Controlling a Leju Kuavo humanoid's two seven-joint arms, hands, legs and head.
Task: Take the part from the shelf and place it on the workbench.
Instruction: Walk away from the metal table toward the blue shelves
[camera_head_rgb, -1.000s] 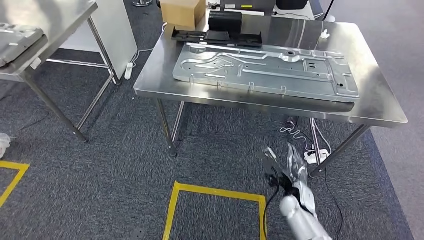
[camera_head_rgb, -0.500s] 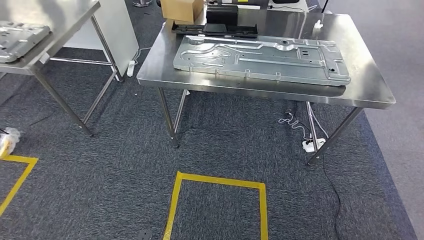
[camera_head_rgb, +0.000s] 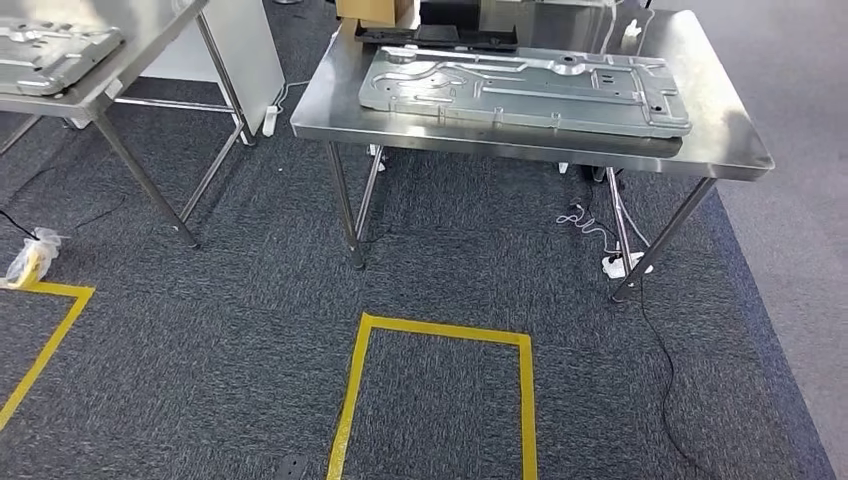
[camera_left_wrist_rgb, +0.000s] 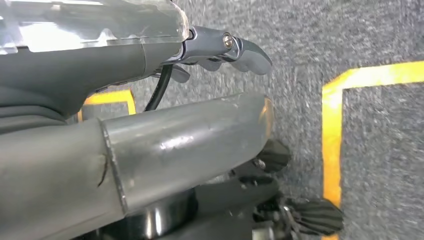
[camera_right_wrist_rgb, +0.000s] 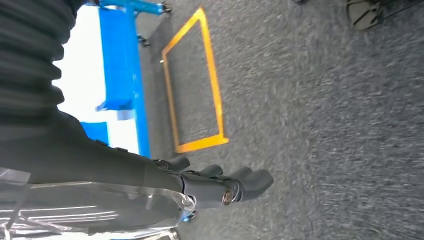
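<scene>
— Head view first. Looks of the part (camera_head_rgb: 525, 90)?
— Broad, flat sheet of bright metal, pressed with ribs, channels and small holes. Lying flat on the steel workbench (camera_head_rgb: 735, 150), covering most of the top, long side along the near edge.
— Around it?
— Behind it a black tray (camera_head_rgb: 440, 35) and a cardboard box (camera_head_rgb: 375, 10). On a second table (camera_head_rgb: 110, 85) at the left, well apart, another pressed metal sheet (camera_head_rgb: 50, 45). Below, grey carpet (camera_head_rgb: 200, 330) with a yellow tape square (camera_head_rgb: 440, 335).
— Left wrist view?
— Left hand (camera_left_wrist_rgb: 180, 140) over the carpet beside yellow tape, fingers (camera_left_wrist_rgb: 240, 50) stretched out and apart from the thick thumb, grasping nothing.
— Right wrist view?
— Right hand (camera_right_wrist_rgb: 200, 182) likewise released, dark fingers slightly bent, nothing in them. Beyond it, carpet, a tape outline and a blue frame (camera_right_wrist_rgb: 122, 75).
— Part against the hands?
— Up on the bench, both hands low over the floor, no contact. How far apart, impossible to tell.
</scene>
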